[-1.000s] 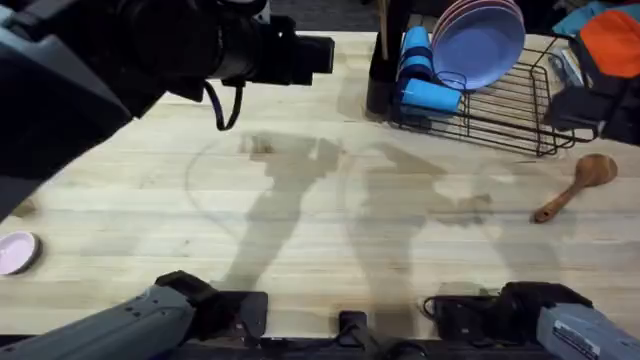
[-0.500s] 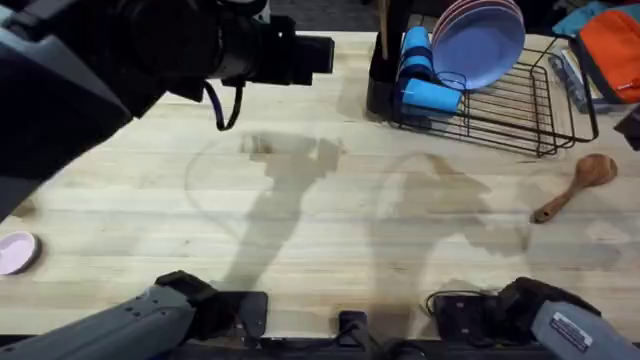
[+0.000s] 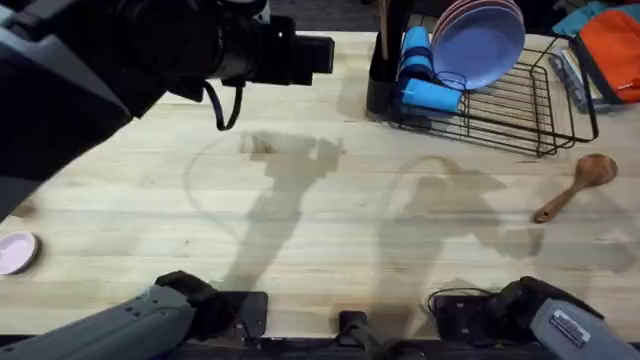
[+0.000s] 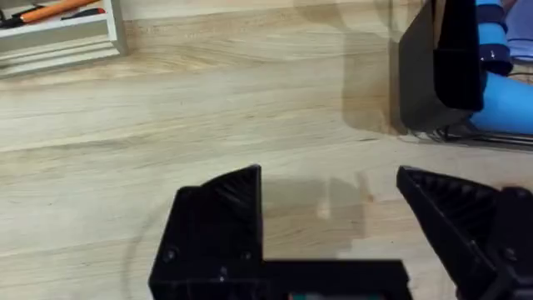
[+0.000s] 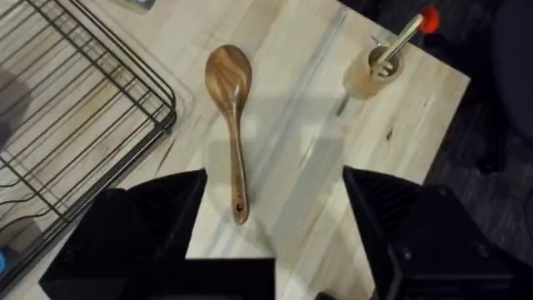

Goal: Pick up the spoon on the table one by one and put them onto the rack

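One brown wooden spoon lies on the table just right of the black wire rack, bowl pointing away from me. In the right wrist view the spoon lies below my right gripper, which is open and empty, its handle end between the fingers. A thin brown handle sticks up from the rack's black utensil cup. My left gripper hangs open and empty over bare table near the cup. The left arm looms dark across the upper left.
Pink plates and blue cups sit in the rack. A small pink dish lies at the table's left edge. A beige holder with a red-tipped tool stands near the table corner beyond the spoon. A white tray sits far off.
The right arm's dark shape at the overhead view's right edge has gone from sight and its shadow has slid right. The spoon and the left arm have not moved.
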